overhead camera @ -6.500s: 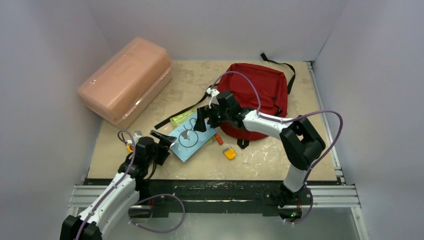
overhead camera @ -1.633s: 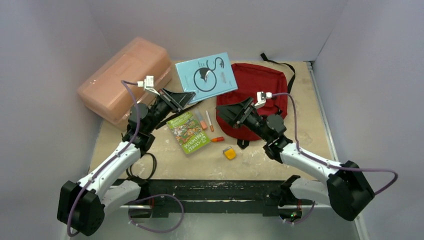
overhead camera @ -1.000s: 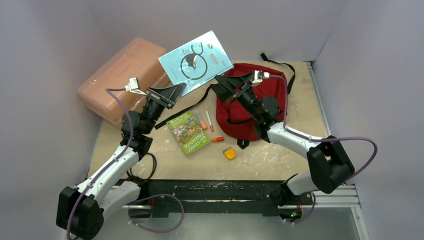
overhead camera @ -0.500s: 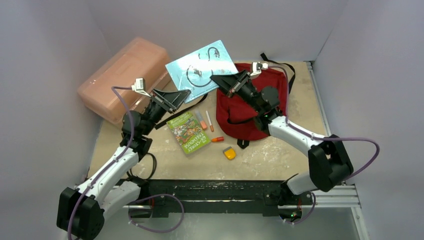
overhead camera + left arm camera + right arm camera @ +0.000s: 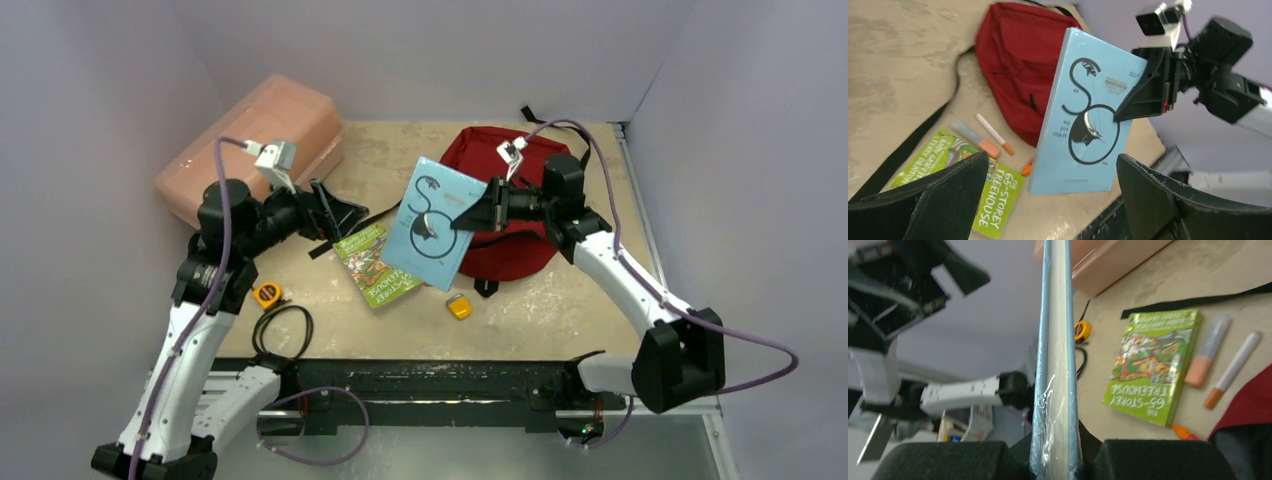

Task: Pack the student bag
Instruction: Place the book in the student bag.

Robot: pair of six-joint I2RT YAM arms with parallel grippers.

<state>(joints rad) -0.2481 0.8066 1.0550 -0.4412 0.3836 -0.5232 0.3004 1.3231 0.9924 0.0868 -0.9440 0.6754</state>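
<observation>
1. At the far left, a pink translucent box lies on the table against the back corner.
2. The left gripper hovers above the table just in front of the box. Its jaws are spread wide and nothing is between them.
3. Below the left arm, a small yellow tape measure sits near the table's front edge, beside a loop of black cable.
4. Near the middle, a green book lies flat (its cover reads "The 65-Storey Treehouse"). Just beside it are a white marker with an orange cap and a grey and pink marker.
5. A pale blue book hangs in the air, tilted, above the green book and the near edge of the bag. The right gripper pinches it by its right edge, jaws closed tight on either cover.
6. A small orange object rests on the table below the blue book.
7. The student bag, dark red with black straps, lies flat on the table right of centre towards the back, under the right arm. Neither gripper touches it.
</observation>
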